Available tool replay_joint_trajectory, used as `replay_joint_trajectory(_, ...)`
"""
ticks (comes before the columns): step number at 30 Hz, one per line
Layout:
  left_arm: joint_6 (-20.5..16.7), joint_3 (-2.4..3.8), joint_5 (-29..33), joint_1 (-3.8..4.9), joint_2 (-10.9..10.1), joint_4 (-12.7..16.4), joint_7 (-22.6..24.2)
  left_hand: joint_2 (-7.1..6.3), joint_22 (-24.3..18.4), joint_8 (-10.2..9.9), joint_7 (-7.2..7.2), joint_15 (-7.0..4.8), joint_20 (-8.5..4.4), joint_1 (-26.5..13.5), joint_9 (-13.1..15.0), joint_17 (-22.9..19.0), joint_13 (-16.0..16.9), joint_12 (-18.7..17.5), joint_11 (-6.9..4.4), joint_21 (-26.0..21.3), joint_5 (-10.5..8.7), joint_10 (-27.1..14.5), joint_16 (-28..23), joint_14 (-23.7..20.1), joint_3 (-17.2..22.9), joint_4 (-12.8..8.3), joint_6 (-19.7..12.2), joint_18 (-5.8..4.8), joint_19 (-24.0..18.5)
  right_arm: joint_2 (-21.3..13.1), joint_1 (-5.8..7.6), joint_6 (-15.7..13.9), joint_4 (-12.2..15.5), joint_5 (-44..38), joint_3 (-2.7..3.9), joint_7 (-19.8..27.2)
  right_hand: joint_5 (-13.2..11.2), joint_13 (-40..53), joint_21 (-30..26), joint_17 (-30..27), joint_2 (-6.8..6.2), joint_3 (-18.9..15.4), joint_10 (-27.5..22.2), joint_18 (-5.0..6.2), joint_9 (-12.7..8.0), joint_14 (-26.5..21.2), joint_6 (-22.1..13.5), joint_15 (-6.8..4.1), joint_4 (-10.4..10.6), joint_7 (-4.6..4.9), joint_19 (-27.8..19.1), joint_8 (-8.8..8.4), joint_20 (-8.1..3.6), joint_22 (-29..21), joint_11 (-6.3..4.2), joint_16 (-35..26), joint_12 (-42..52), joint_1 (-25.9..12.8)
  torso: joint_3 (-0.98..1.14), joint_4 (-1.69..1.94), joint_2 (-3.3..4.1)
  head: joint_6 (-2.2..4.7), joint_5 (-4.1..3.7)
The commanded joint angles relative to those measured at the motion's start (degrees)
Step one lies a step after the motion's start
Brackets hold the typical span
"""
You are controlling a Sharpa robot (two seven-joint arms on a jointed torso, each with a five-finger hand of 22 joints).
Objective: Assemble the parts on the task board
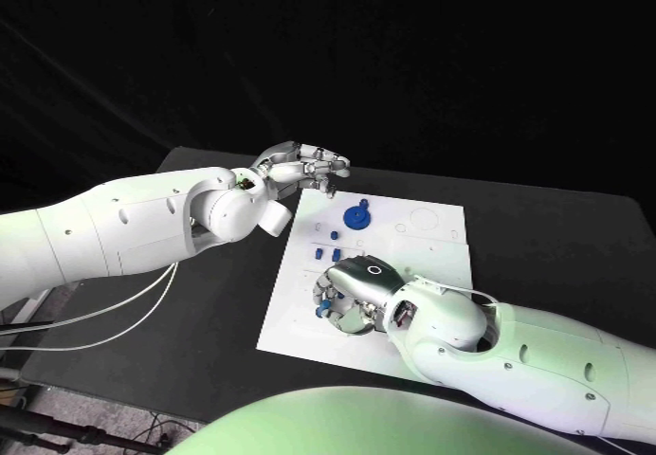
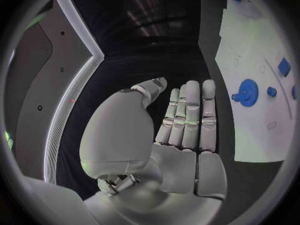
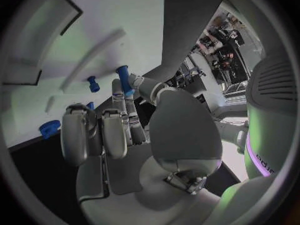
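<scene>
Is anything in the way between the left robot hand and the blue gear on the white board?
Nothing visible. The left robot hand is open beyond the task board's far left corner, with bare board and table between it and the blue gear. The right robot hand works nearer the robot.

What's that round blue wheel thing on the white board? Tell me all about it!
The blue gear is a round, toothed wheel that looks like plastic, with a small knob at its centre. It lies flat on the far part of the white task board. Neither hand touches it; the left hand hangs nearby, off the board.
</scene>
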Motion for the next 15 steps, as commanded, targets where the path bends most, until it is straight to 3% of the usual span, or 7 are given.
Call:
replay_joint_trajectory(1,1.0,0.03,0.2,0.04,0.0,0.2,0.2,0.26,0.0,0.3,0.01,-0.04,0.15,0.0,0.1,-0.1,-0.1,0.3,-0.09,-0.2,0.22,-0.4,-0.2,-0.4,0.1,-0.2,-0.3,1.03,0.3,0.4,-0.14,0.9,0.2,-1.8,-0.11,-0.1,0.5,-0.2,-0.5,-0.1,-1.09,-0.6,-0.8,-0.09,-0.2,2.1,-0.8,0.62,0.2,0.2,1.2,-0.53,0.4,11.7,0.19,0.0,-0.3,-0.7,0.0,-0.03,-0.01,0.0,-0.03)
replay_joint_trajectory(11,1.3,0.03,0.2,0.04,0.0,0.2,0.0,0.1,0.0,0.3,0.06,0.01,0.17,-0.2,0.1,-0.1,-0.1,0.4,-0.05,-0.3,-0.25,-0.4,-0.2,-0.4,-0.1,-0.1,-0.4,1.0,0.3,0.6,-0.15,0.4,0.0,-2.0,-0.15,-1.2,2.4,-0.4,-1.6,-0.9,-3.32,-1.8,-3.8,0.14,-0.8,1.9,-2.5,1.36,0.7,0.84,0.7,-1.85,1.09,11.4,1.07,-0.2,-0.5,-2.8,0.03,-0.07,-0.04,0.0,-0.11)
replay_joint_trajectory(15,1.4,0.03,0.2,0.04,0.0,0.2,-0.1,0.1,0.0,0.3,0.06,0.01,0.17,-0.2,0.1,-0.1,-0.1,0.4,-0.05,-0.3,-0.25,-0.4,-0.2,-0.4,-0.1,-0.1,-0.4,1.0,0.3,0.4,-0.15,-0.2,0.1,-2.1,-0.16,-1.4,2.9,-1.0,-5.1,-3.1,-4.22,-4.0,-8.5,0.83,-1.8,1.1,-5.2,2.0,0.6,1.2,-0.8,-3.56,1.71,10.4,1.76,-1.1,-0.3,-3.1,0.03,-0.05,-0.06,0.0,-0.26)
